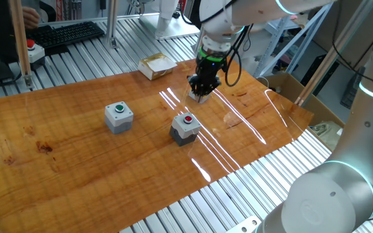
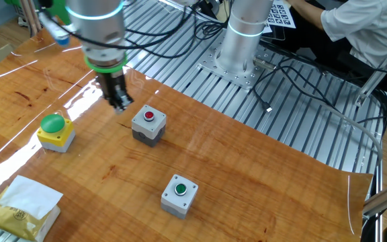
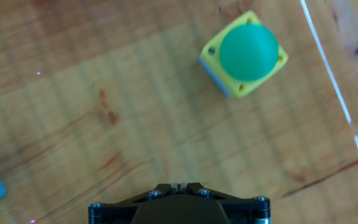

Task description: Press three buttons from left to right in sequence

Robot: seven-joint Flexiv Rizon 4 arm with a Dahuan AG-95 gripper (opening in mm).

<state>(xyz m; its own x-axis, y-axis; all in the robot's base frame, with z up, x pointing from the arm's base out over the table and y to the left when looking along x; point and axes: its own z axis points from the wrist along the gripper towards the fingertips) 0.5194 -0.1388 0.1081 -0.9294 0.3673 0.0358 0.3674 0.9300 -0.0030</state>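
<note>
The light grey box with a green cap (image 1: 118, 116) (image 2: 180, 194) stands on the wooden table. The dark grey box with a red cap (image 1: 185, 127) (image 2: 148, 124) stands to its right. The yellow box with a green dome (image 2: 54, 131) (image 3: 247, 53) is farthest along; in one fixed view it is mostly hidden behind the gripper. My gripper (image 1: 203, 90) (image 2: 119, 102) (image 3: 178, 185) hovers above bare wood between the red-capped box and the yellow box, touching neither. Its fingertips are together and hold nothing.
A tan packet with white paper (image 1: 156, 65) (image 2: 22, 205) lies near the table's edge beyond the yellow box. A pale box with a red mushroom button (image 1: 31, 52) and a keyboard (image 1: 70, 33) sit off the board. A cardboard box (image 1: 290, 87) stands beside the table.
</note>
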